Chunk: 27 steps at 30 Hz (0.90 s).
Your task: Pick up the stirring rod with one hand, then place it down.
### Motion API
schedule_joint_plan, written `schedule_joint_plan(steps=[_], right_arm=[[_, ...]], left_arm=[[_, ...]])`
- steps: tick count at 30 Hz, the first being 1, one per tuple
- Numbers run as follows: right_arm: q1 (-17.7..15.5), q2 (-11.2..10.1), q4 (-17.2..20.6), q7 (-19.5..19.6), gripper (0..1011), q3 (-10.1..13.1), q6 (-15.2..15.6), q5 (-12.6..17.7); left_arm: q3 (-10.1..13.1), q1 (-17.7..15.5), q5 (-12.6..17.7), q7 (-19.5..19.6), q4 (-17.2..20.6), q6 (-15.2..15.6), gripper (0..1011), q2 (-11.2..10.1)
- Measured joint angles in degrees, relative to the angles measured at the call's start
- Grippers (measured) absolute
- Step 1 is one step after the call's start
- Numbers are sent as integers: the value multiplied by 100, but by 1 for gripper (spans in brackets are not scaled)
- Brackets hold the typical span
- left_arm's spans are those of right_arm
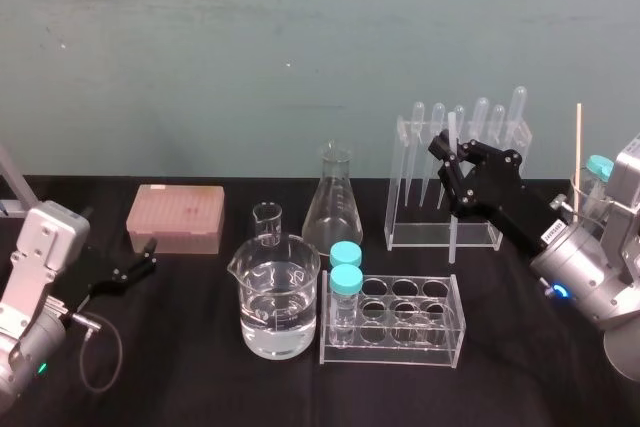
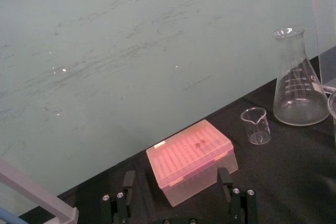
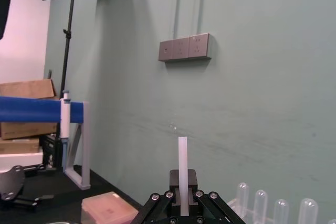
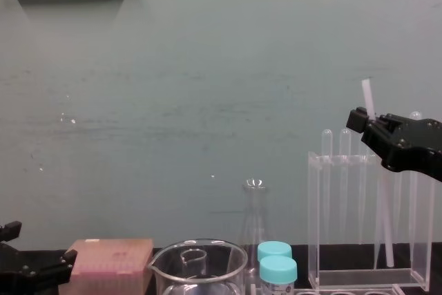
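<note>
Your right gripper (image 1: pixel 449 154) is clamping the stirring rod (image 3: pixel 182 166) just below its upper end. You are probably holding it near upright so its long lower part is hanging free for setting down. It is standing just before the clear rack (image 1: pixel 405 177), by the table's (image 1: pixel 200 387) far edge, rightward. Your left gripper (image 1: pixel 140 267), jaws spread, is idling near the left edge.

The stirring rod (image 3: pixel 182 161) is translucent whitish, the right pincer (image 1: pixel 447 159) black, the tip box (image 1: pixel 176 217) pink, the tube caps (image 1: pixel 346 254) teal.
</note>
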State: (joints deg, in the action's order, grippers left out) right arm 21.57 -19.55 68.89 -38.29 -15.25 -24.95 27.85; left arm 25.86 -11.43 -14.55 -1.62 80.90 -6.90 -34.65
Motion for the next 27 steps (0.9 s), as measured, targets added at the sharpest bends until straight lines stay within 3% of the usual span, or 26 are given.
schedule_joint_plan(steps=[17, 27], right_arm=[[-17, -91, 8, -297, 69, -215, 145, 120], [45, -104, -183, -398, 69, -332, 291, 229]], left_arm=[[0, 0, 0, 0, 0, 0, 1000, 0], [0, 0, 0, 0, 0, 0, 1000, 0]])
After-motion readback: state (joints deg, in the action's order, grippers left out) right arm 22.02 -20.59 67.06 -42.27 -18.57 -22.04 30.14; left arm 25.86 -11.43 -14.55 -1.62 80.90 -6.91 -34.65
